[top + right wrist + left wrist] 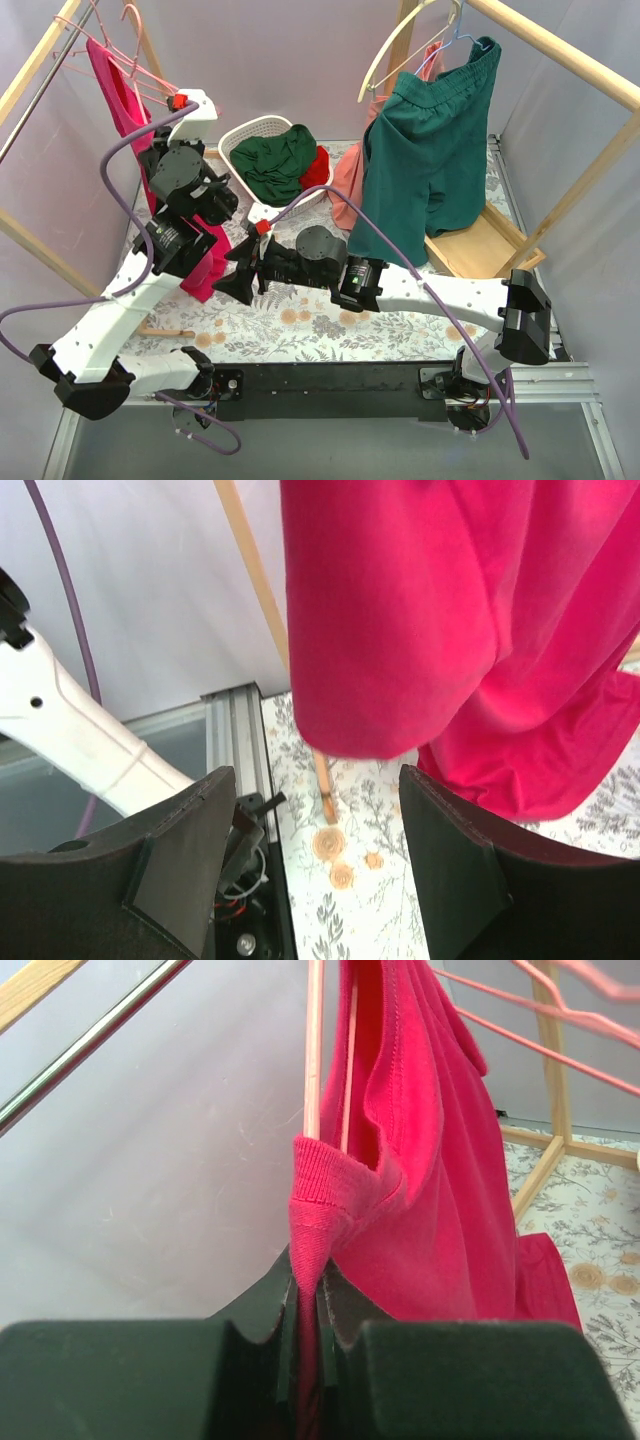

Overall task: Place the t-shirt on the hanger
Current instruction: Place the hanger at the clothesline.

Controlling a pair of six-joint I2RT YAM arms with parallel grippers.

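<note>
The magenta t-shirt (pixel 120 95) hangs at the far left, its top up among the thin pink wire hangers (pixel 105 28) on the rail, its lower part reaching the table (pixel 205 280). My left gripper (pixel 150 148) is raised beside the t-shirt. In the left wrist view it (pixel 308 1295) is shut on a ribbed edge of the t-shirt (pixel 420 1160), and two thin pink bars (pixel 313 1050) run down into the cloth's opening. My right gripper (pixel 238 277) is open and empty, low beside the t-shirt's bottom. In the right wrist view (pixel 320 860) the t-shirt (pixel 400 630) hangs just beyond its fingers.
A white basket (pixel 240 135) at the back holds a dark green garment (pixel 275 160) and a red cloth (pixel 318 168). Dark green shorts (pixel 430 150) hang at the right by a blue hanger (pixel 400 50). A wooden rack frame (pixel 560 45) and base (pixel 480 245) stand around.
</note>
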